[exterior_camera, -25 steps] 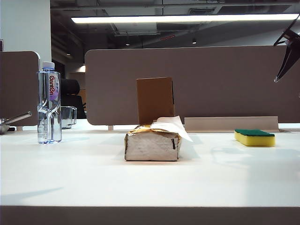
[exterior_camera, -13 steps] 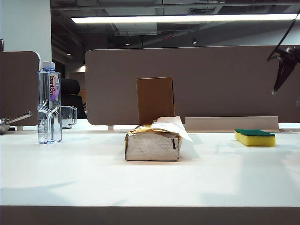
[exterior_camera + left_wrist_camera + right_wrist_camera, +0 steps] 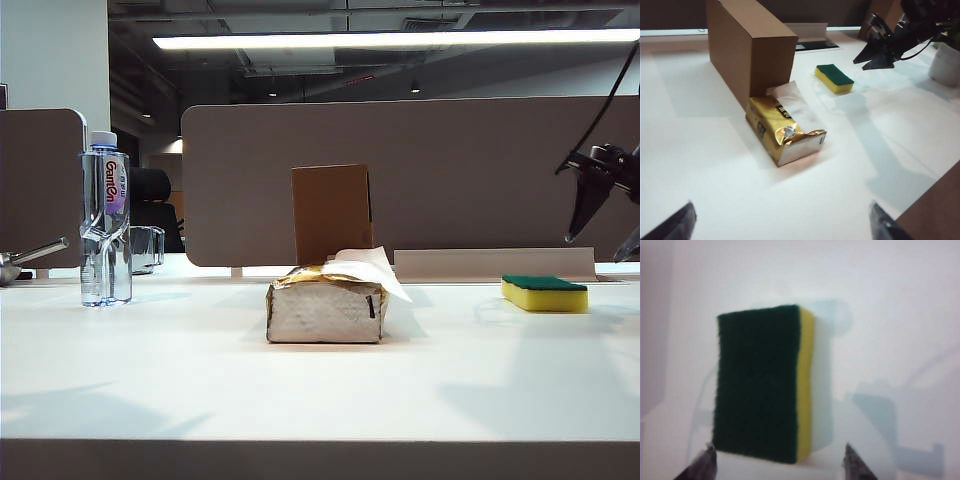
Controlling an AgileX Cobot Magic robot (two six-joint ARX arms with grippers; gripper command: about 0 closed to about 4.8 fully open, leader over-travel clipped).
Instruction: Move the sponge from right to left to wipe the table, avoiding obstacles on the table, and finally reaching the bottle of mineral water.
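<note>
The sponge (image 3: 765,382) lies green face up on the desk (image 3: 200,370), under the released right end effector (image 3: 777,465); the left end effector (image 3: 780,225), released too, hangs well away from the sponge.

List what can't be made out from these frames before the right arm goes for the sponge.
- Left gripper: only two fingertips show in its wrist view; absent from the exterior view.
- Right gripper: exterior view's right edge cuts off one finger; jaws stand apart.
- Sponge: right wrist view is blurred, so the gap above it is unreadable.
- Tissue box: print too small to read.
- Bottle of mineral water: exterior view only.
</note>
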